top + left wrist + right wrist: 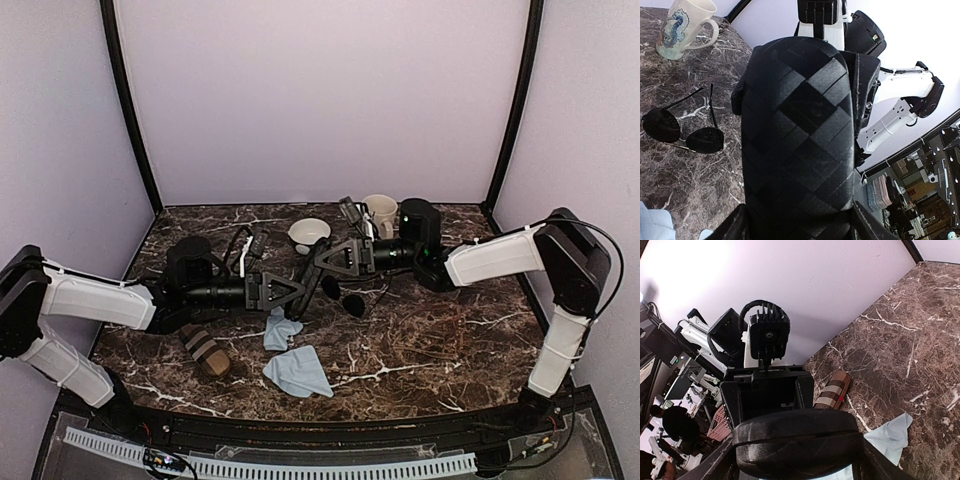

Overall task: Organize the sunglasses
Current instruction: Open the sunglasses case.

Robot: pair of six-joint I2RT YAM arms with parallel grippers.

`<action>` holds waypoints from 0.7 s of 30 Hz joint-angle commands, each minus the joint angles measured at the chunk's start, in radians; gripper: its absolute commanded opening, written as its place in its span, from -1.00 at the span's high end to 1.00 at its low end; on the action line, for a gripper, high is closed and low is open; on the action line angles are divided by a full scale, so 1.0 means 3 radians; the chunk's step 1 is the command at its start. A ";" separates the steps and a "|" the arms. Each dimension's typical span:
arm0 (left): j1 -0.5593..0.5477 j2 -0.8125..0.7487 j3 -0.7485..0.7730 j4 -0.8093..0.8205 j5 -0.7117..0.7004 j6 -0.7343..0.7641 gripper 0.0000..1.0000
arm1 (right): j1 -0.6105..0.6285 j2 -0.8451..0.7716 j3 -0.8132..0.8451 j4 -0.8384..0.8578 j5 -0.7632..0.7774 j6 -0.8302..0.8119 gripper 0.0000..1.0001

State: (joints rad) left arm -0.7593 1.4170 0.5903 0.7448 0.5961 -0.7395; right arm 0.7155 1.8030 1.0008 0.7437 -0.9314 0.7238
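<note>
The left pincer (306,284) was clenched on a black case (800,135), which filled the gap between its two fingers. The right pincer (322,268) faced it tip to tip, with the other end of the case between its fingers. I could not tell if those fingers pressed the case or had let go.

The sunglasses (705,139) lay flat on the table (450,330), low down under both pincers and touching neither. The two dark lenses sat side by side. The long line from lens to lens ran on a slant, one lens near the left pincer's tip and the other farther out past it. The thin arms were spread open (not folded) and pointed off toward the mug (685,27). A brown case (205,350) lay well apart, toward the front left of the table.
</note>
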 commanded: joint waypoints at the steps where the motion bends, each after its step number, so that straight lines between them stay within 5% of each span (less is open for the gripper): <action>1: -0.0020 -0.0026 0.0058 0.0269 0.0122 -0.0035 1.00 | 0.0014 0.0039 -0.0004 0.0228 -0.0128 -0.0030 -0.44; 10: -0.0020 0.0014 -0.0050 0.0814 0.0302 -0.0259 1.00 | -0.0046 0.0044 -0.0056 0.0387 -0.0282 -0.0053 -0.17; 21: -0.0020 -0.0042 -0.0025 0.0967 0.0457 -0.0177 1.00 | -0.0152 0.0061 -0.0023 -0.0096 -0.0094 -0.0194 -0.31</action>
State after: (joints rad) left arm -0.7589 1.4414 0.5713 0.8841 0.6483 -0.7914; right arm 0.6903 1.8030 0.9955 0.8242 -1.0100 0.7399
